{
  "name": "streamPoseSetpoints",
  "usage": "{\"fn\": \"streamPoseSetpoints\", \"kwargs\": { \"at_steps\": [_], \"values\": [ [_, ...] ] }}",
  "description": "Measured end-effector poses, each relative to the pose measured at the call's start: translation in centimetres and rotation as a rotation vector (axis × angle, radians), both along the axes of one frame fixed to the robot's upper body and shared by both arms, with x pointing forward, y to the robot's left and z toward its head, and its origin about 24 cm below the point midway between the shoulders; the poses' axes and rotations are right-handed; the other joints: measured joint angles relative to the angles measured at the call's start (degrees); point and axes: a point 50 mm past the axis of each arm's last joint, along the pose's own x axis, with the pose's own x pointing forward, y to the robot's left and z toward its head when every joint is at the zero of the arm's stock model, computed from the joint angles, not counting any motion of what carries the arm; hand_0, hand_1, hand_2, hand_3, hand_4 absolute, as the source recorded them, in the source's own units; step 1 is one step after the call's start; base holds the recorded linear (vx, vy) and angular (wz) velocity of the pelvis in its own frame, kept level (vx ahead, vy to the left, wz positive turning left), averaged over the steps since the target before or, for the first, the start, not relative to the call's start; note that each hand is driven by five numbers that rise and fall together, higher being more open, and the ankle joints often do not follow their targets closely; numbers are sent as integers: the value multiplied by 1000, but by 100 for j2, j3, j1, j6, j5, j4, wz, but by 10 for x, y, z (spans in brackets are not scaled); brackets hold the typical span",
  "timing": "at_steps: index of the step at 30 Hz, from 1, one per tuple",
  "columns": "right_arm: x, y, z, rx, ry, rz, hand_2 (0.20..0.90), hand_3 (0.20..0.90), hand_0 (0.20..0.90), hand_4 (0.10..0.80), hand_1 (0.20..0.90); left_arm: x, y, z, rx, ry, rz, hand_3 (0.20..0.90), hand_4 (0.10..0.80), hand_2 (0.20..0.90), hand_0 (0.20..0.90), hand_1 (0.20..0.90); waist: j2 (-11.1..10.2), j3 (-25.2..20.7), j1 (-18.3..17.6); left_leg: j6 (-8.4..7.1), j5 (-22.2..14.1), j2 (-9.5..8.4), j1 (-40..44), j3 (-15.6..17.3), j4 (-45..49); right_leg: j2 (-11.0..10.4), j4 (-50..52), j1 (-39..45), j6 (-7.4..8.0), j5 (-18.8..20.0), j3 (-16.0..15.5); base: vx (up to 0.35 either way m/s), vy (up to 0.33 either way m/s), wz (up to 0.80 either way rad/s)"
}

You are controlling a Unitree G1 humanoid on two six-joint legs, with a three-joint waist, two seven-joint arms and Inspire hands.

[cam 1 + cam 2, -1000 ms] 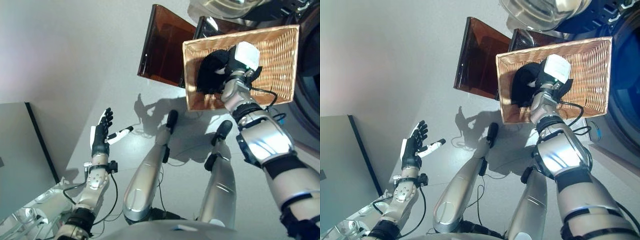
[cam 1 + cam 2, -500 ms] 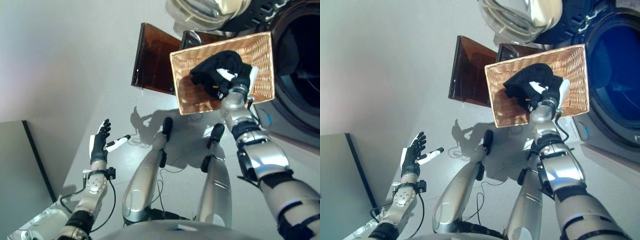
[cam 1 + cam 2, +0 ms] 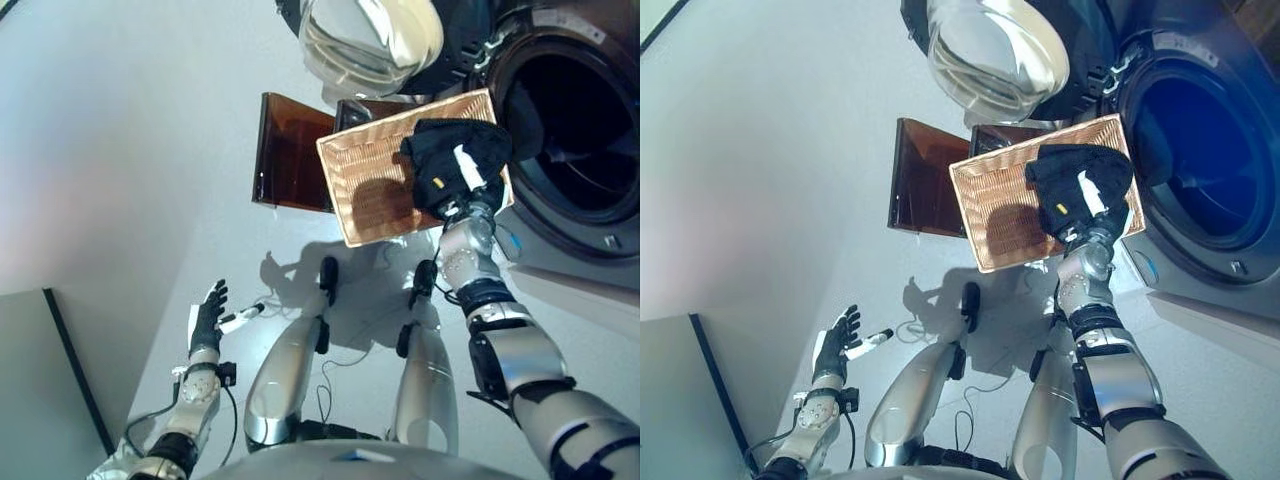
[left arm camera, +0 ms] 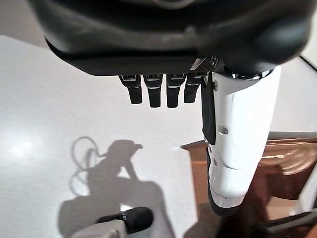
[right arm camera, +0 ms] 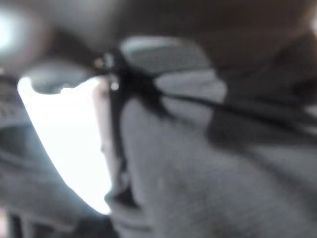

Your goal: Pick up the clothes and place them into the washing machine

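A black garment hangs bunched over the right end of the wicker basket. My right hand is shut on the garment, its white thumb cover lying across the cloth. The right wrist view shows only cloth pressed close against the white thumb. Just right of the garment gapes the washing machine's dark drum opening, with its round glass door swung open above the basket. My left hand is idle low at the left, its fingers straight and holding nothing.
Two brown translucent boxes stand on the floor left of and behind the basket. A dark-edged panel borders the floor at the lower left.
The camera has tilted toward the washer. My right hand has carried the black garment from the basket's left-middle to its right end, beside the drum opening. The left hand stays open.
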Motion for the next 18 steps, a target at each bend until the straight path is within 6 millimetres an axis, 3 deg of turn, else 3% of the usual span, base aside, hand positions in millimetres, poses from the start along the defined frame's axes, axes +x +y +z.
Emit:
{"fn": "streamPoseSetpoints", "kwargs": {
  "at_steps": [6, 18],
  "values": [
    [-5, -22, 6, 155, -88, -98, 200, 200, 200, 300, 200, -3, -8, -5, -30, 23, -14, 900, 800, 900, 900, 900, 244, -180, -28, 13, -11, -6, 12, 56, -47, 9, -74, 4, 26, 15, 38, 5, -4, -1],
    [-16, -50, 9, 364, -216, -250, 200, 200, 200, 300, 200, -5, -18, -8, -70, 33, -34, 900, 800, 900, 900, 900, 368, -324, -165, 11, -6, -2, 119, 80, -176, 34, -84, 10, 22, 9, 116, 1, -2, -1]
  ]
}}
